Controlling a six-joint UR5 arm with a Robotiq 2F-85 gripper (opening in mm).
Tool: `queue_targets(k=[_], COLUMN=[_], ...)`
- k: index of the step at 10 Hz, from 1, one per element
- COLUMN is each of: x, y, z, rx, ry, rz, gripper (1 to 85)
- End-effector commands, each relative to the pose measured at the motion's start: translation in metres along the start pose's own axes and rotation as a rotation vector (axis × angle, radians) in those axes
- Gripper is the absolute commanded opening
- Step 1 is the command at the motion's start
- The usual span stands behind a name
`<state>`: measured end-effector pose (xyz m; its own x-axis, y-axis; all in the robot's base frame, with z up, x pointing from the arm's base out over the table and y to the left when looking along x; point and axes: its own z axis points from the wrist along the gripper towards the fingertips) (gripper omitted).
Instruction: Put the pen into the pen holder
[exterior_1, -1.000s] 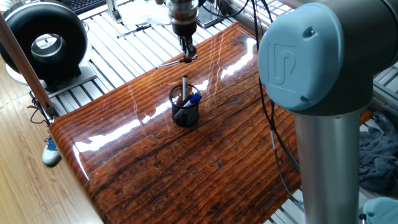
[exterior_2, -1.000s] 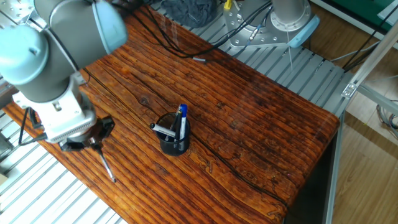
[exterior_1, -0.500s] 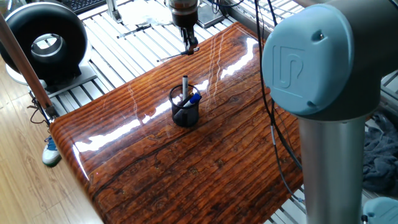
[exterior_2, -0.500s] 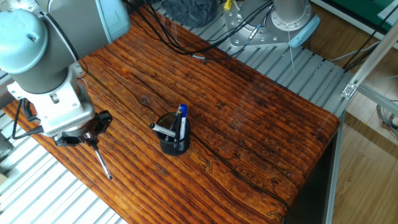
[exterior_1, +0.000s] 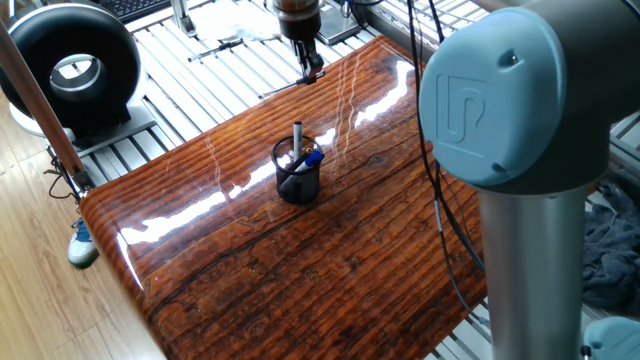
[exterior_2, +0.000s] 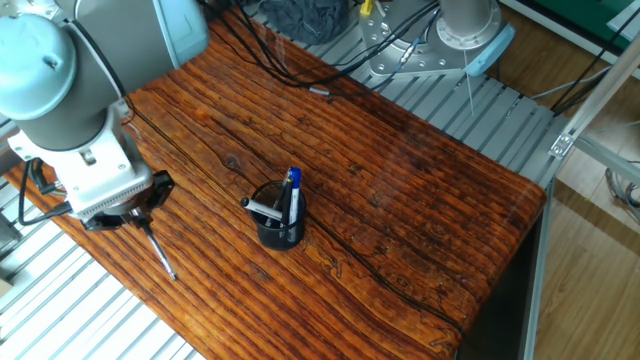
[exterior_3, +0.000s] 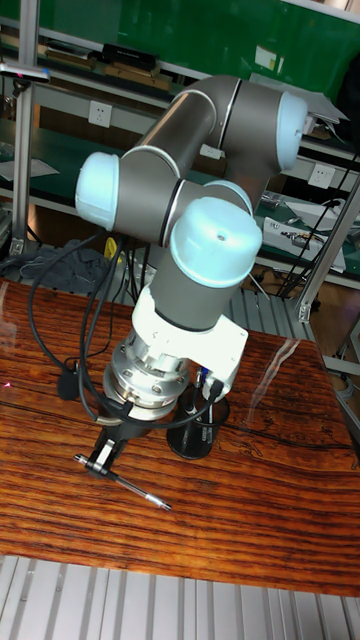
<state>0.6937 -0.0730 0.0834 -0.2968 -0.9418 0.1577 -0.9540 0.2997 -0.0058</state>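
My gripper (exterior_1: 312, 71) is shut on one end of the slim silver pen (exterior_1: 283, 87), which sticks out sideways above the table's edge. The other fixed view has the gripper (exterior_2: 137, 216) at the left with the pen (exterior_2: 160, 255) slanting down from it. The tall fixed view gives the gripper (exterior_3: 105, 449) and the pen (exterior_3: 128, 485) just over the wood. The black mesh pen holder (exterior_1: 298, 176) stands mid-table, well apart from the gripper, with a thicker grey pen (exterior_2: 262, 209) and a blue-capped pen (exterior_2: 293, 188) in it. The arm half hides the pen holder (exterior_3: 203, 418) in the tall fixed view.
The brown wooden table (exterior_1: 330, 260) rests on a slatted metal frame (exterior_1: 205, 70). A black round device (exterior_1: 70, 62) stands off the table's corner. Black cables (exterior_2: 255, 62) and a small grey piece (exterior_2: 320, 93) lie at one end. The arm's big joint (exterior_1: 500, 90) blocks part of one fixed view.
The gripper has risen with the pen in it and stayed over the table, near its edge. The pen holder and its pens have not moved.
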Motion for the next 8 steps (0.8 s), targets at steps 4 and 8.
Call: queue_targets(k=[4, 8], x=[0.004, 0.019], y=[0.021, 0.079], z=[-0.005, -0.036], rx=[-0.047, -0.111], ry=[0.010, 0.005], rz=[-0.005, -0.039], gripper=[1.3, 1.3])
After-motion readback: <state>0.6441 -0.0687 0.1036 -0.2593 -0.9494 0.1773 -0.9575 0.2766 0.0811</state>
